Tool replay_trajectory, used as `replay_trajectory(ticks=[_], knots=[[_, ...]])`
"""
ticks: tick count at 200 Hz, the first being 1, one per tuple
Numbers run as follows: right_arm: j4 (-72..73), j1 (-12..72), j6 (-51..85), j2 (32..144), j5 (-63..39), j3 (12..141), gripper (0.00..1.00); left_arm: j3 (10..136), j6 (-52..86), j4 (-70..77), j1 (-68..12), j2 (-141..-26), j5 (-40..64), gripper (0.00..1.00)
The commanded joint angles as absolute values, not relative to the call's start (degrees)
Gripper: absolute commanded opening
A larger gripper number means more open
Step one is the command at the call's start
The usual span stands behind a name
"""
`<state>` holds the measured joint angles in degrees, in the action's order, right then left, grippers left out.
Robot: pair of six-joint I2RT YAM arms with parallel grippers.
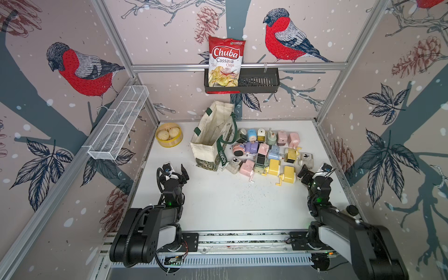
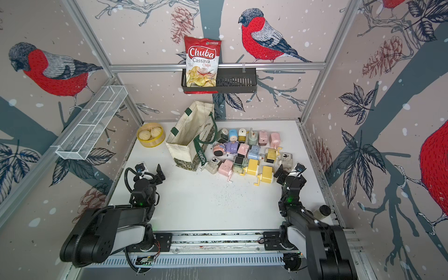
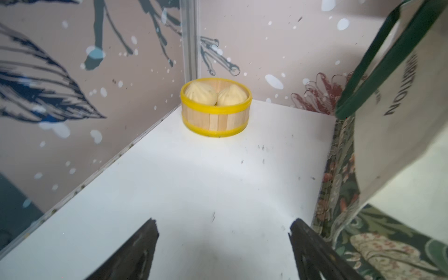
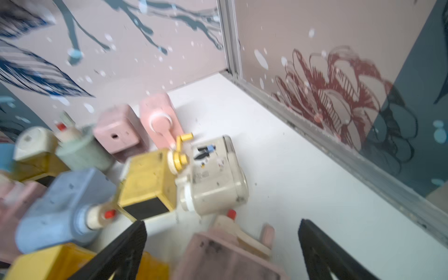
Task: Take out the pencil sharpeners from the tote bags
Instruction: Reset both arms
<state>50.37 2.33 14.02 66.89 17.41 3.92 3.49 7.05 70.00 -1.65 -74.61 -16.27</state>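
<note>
Left gripper (image 1: pixel 175 171) hung wide and empty at centre-left; right gripper (image 1: pixel 315 169) spread wide too, centre-right, just beside the pencil sharpeners (image 1: pixel 266 152) clustered right of the standing tote bag (image 1: pixel 211 138); white table (image 1: pixel 218 201) lay bare lower-middle, patterned walls (image 1: pixel 72 145) closing three sides

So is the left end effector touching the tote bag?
Apart. In a top view, bare white table shows between the left end effector and the tote bag at its patterned base; the jaws stand open and empty.
</note>
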Motion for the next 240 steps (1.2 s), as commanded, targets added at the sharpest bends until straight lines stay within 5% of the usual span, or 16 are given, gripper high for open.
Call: replay_trajectory(ticks=[1,14,36,55,80,240], knots=[[61.6,2.5,8.4,71.5,16.6,9.8,0.99,3.8,4.5,85.3,-0.4,-84.1,-12.8,0.88],[75.4,1.4,7.4,77.9,16.7,6.1,0.98,3.5,0.9,99.1,-0.5,-92.8,-9.1,0.86],[92.2,1.5,5.8,89.1,15.9,4.1,0.99,9.5,2.2,74.8,-0.5,-84.4,-8.2,0.86],[71.3,2.2,6.1,84.8,15.1,11.4,0.99,9.6,-0.9,81.4,-1.1,-88.8,-5.5,0.88],[68.7,2.1,6.2,86.3,15.7,13.5,1.00,13.9,-0.1,73.1,0.8,-88.8,-0.6,0.99],[69.9,2.9,5.6,86.1,16.8,12.8,1.00,13.9,-1.0,73.1,0.4,-88.8,0.0,0.99]])
